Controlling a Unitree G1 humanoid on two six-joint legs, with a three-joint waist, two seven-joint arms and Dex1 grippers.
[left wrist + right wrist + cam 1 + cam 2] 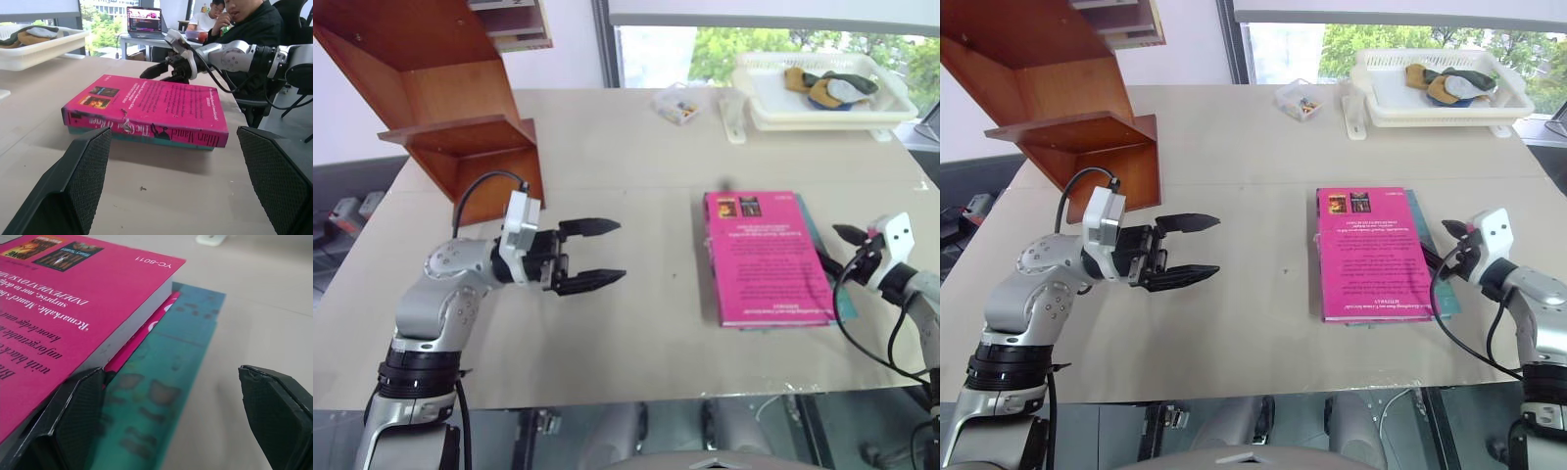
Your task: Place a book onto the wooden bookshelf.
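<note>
The pink book [764,258] lies flat on the table [607,323], stacked right on top of a teal book [171,396], well apart from the wooden bookshelf [450,117] at the far left corner. The right gripper [171,416] sits at the stack's right edge, jaws spread, one finger [73,411] tucked under the pink cover's edge. If it closes here, it may catch both books or only the cover. The left gripper [592,255] hovers mid-table, jaws spread and empty.
</note>
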